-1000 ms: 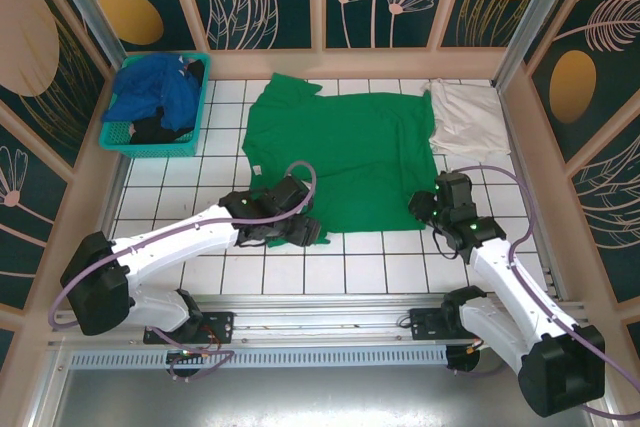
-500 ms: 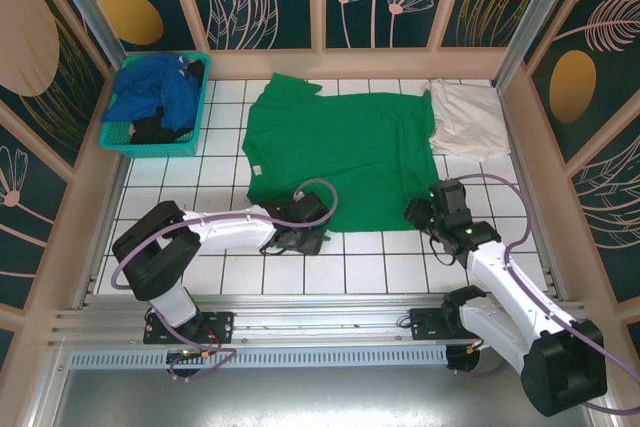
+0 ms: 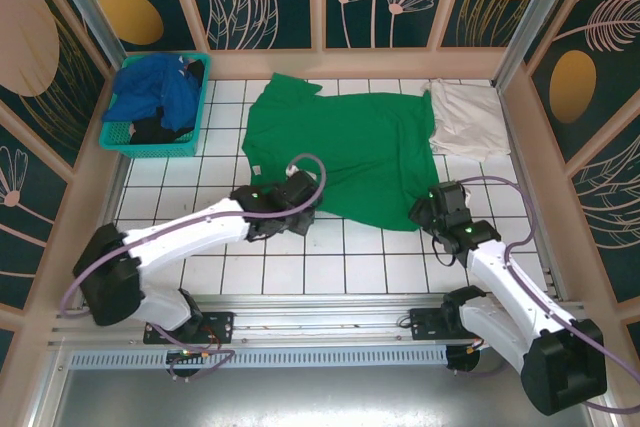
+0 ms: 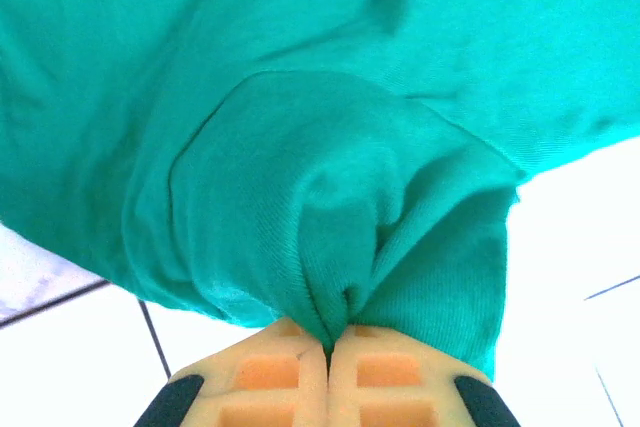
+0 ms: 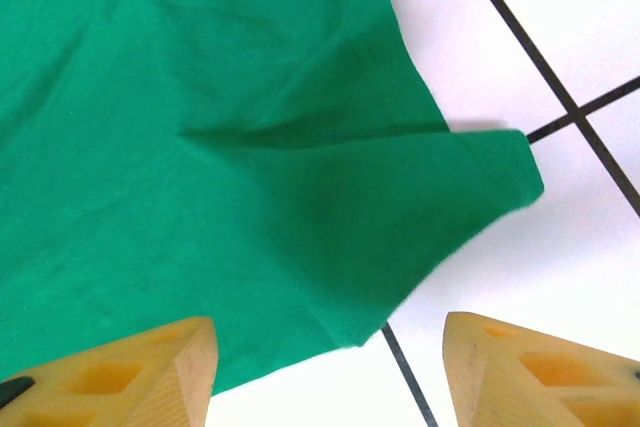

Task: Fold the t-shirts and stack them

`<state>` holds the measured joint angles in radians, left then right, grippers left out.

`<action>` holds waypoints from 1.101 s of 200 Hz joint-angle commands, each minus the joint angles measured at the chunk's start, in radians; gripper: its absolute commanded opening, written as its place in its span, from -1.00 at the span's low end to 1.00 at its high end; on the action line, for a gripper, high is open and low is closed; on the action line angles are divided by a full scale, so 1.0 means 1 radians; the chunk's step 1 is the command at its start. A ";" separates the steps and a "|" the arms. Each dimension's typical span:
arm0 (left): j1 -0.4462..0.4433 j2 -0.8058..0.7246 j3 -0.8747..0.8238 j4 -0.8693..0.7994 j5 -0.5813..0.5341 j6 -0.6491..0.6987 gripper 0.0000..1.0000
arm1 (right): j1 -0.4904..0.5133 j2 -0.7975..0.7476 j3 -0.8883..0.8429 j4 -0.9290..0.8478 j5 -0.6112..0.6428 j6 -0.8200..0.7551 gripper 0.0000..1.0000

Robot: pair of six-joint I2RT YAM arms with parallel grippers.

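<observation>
Two grippers are working the near side edge of the green t-shirt, which lies spread across the middle of the tiled table.

Top external view. The left gripper sits on the near sleeve. A second ago it stood just off the near edge, which ran straight across. Now the sleeve is drawn toward the far side, and the edge slants down to the right. The right gripper hovers at the near-right corner, which lies flat on the tiles. The cream-white t-shirt lies at the far right, just beside the green hem. The blue t-shirt is heaped in the teal basket at the far left.

Left wrist view. The jaws are pressed together with a bunched pleat of green cloth pinched between them. The cloth drapes away from the pinch, so the grip is made.

Right wrist view. The fingers stand wide apart, having spread over the last second. The hem corner lies on the tile ahead of them and touches neither. Nothing is held.

Consequence. The first fold appears to have begun on one side only. The right gripper probably needs to close on its corner before both carry the near edge toward the far side. Otherwise the fold may skew.
</observation>
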<state>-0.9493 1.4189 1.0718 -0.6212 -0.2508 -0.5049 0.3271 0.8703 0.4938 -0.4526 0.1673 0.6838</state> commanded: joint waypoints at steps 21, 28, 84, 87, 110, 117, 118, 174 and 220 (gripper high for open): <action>0.000 -0.128 0.067 -0.175 0.008 0.074 -1.00 | 0.000 -0.028 0.043 -0.052 0.013 0.005 0.28; 0.000 -0.135 0.057 -0.163 0.028 0.077 -0.84 | 0.000 -0.030 0.040 -0.048 0.003 0.003 0.30; 0.016 -0.076 -0.056 -0.089 0.010 -0.008 0.51 | 0.002 -0.025 0.002 0.027 -0.094 -0.002 0.33; 0.019 -0.077 -0.061 -0.081 0.010 -0.011 0.52 | 0.003 -0.022 0.001 0.032 -0.101 -0.003 0.33; 0.041 -0.075 -0.084 -0.035 -0.015 -0.007 0.62 | 0.010 0.009 -0.010 0.080 -0.119 -0.012 0.35; 0.052 -0.063 -0.088 -0.020 -0.045 -0.006 0.68 | 0.011 0.026 -0.013 0.097 -0.113 -0.015 0.35; 0.054 -0.060 -0.088 -0.019 -0.048 -0.006 0.69 | 0.010 0.028 -0.012 0.100 -0.112 -0.016 0.35; 0.318 0.329 0.045 0.172 -0.097 0.044 0.74 | 0.006 0.355 0.064 0.183 -0.006 -0.072 0.19; 0.523 0.538 0.042 0.258 -0.060 0.060 0.60 | -0.109 0.439 0.043 0.144 0.021 -0.050 0.02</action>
<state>-0.5098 1.9091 1.1637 -0.3992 -0.3130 -0.4728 0.2836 1.3178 0.5449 -0.2932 0.1360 0.6277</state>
